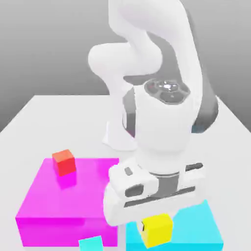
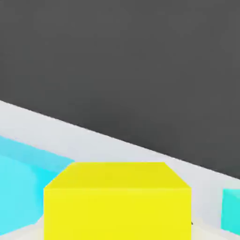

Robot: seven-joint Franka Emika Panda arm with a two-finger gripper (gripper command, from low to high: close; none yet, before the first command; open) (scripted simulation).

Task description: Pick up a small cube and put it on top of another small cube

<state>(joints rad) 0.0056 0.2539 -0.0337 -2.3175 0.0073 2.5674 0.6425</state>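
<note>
The small cube (image 1: 160, 232) is bright yellow and sits directly under my hand, over the big flat cyan block (image 1: 206, 230) at the front of the exterior view's right. My gripper (image 1: 155, 221) is shut on it, with a dark finger (image 1: 142, 226) against its side. In the hand view the same yellow cube (image 2: 117, 201) is very close, with the cyan block (image 2: 18, 183) beside it. Whether the cube rests on the block or hangs just above it, I cannot tell. A small red cube (image 1: 64, 162) stands on the big magenta block (image 1: 63, 201).
A small cyan cube (image 1: 91, 243) lies at the front edge, in front of the magenta block's right part. The arm's white base (image 1: 117, 132) rises behind the blocks. The grey table (image 1: 44, 117) extends to the back on the exterior view's left.
</note>
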